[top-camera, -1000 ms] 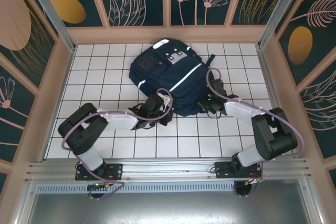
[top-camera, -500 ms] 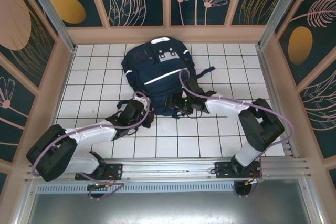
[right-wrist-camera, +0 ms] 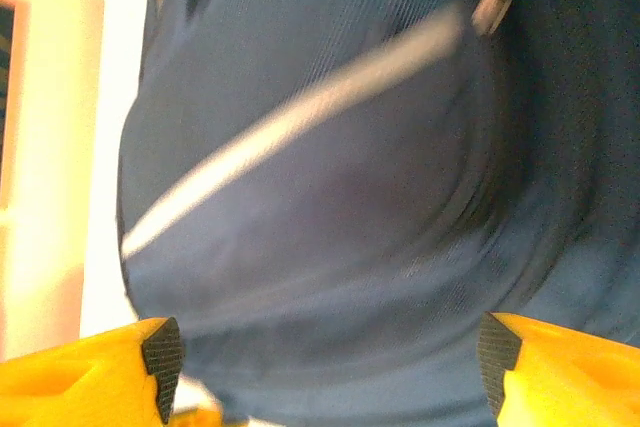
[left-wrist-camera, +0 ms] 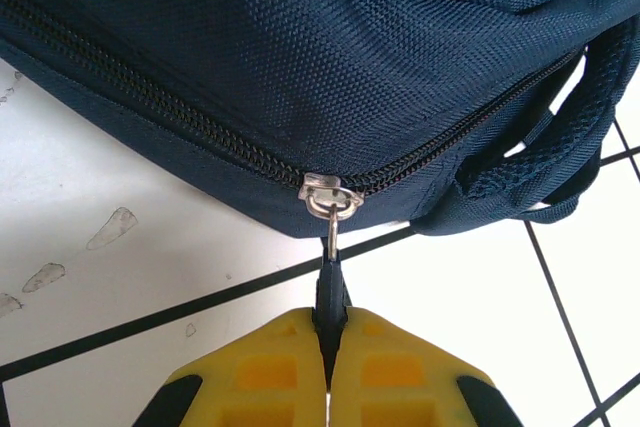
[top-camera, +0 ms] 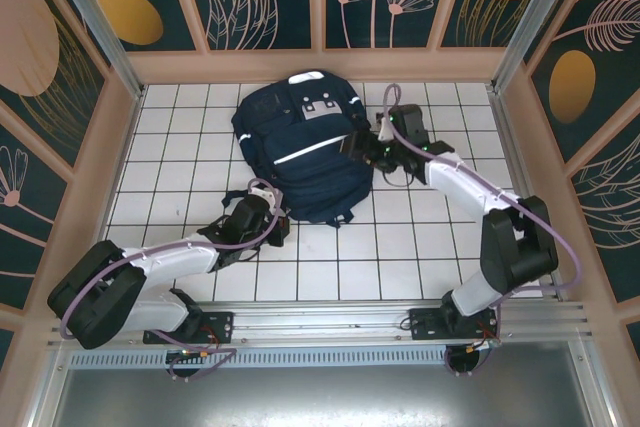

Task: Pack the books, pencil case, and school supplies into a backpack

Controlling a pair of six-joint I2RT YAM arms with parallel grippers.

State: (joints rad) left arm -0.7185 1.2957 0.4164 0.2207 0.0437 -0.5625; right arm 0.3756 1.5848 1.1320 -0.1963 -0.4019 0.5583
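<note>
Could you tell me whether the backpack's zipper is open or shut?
Shut where visible: the backpack's zipper teeth mesh on both sides of the slider.

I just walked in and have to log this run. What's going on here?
Two robot arms are working on a navy backpack lying on the tiled table. The left tool is shut on the zip pull at the backpack's near edge. The right tool is open at the backpack's far right side and holds nothing. Whether it touches the fabric is unclear.
</note>
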